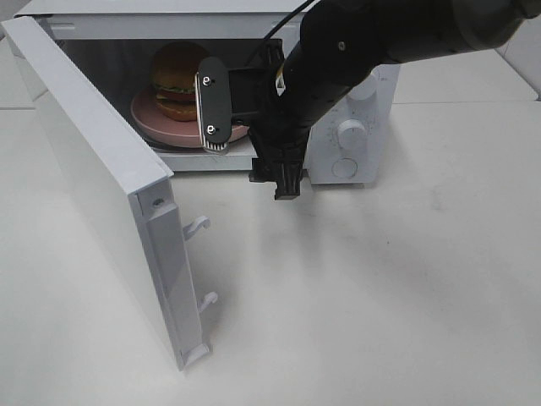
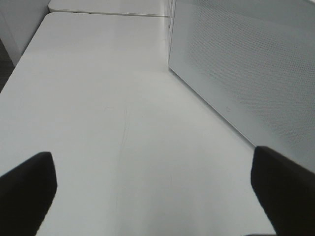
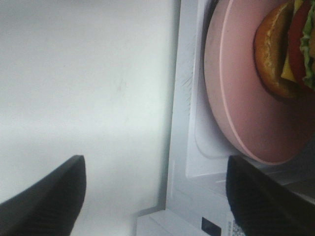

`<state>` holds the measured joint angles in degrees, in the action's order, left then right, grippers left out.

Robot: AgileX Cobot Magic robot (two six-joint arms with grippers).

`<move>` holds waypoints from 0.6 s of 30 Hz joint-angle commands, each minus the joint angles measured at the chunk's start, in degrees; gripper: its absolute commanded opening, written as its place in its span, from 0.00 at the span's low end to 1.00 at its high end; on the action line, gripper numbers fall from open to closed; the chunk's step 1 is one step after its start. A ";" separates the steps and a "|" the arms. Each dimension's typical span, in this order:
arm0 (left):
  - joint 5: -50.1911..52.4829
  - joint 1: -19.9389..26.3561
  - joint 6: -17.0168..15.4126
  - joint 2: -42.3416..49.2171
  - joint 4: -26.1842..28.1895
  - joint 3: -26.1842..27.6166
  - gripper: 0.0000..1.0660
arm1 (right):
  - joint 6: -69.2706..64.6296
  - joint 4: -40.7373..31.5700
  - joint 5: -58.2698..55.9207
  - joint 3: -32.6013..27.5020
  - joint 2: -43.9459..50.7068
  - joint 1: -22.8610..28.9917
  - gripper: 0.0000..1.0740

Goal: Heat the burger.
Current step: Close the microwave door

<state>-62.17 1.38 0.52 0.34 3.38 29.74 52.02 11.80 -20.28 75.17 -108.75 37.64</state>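
Exterior high view: the burger (image 1: 175, 80) already sits on the pink plate (image 1: 145, 117) inside the microwave (image 1: 359, 93), so the loading part of the task looks done. The door (image 1: 101, 194) stands wide open, swung out from the microwave's front, and the right gripper (image 1: 247, 144) hangs at the microwave's mouth, just outside the plate's rim, jaws spread and holding nothing. The right wrist view agrees: plate and burger lie inside the microwave with both fingers apart from them. The left gripper (image 2: 155, 191) is also released and empty, over bare tabletop (image 2: 98, 98) beside the door's perforated panel. What seems left is to clear the right arm from the microwave's opening, shut the door, and turn a knob (image 1: 351, 133) on the microwave's control panel to start heating. By that reckoning the task is perhaps halfway through.
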 commanded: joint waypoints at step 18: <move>0.74 -0.23 0.00 0.86 -0.17 -0.11 0.94 | -5.10 0.06 0.06 -11.86 11.97 0.17 0.71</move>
<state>-62.17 1.38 0.52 0.34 3.38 29.74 47.78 11.80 -20.17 63.48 -97.63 37.64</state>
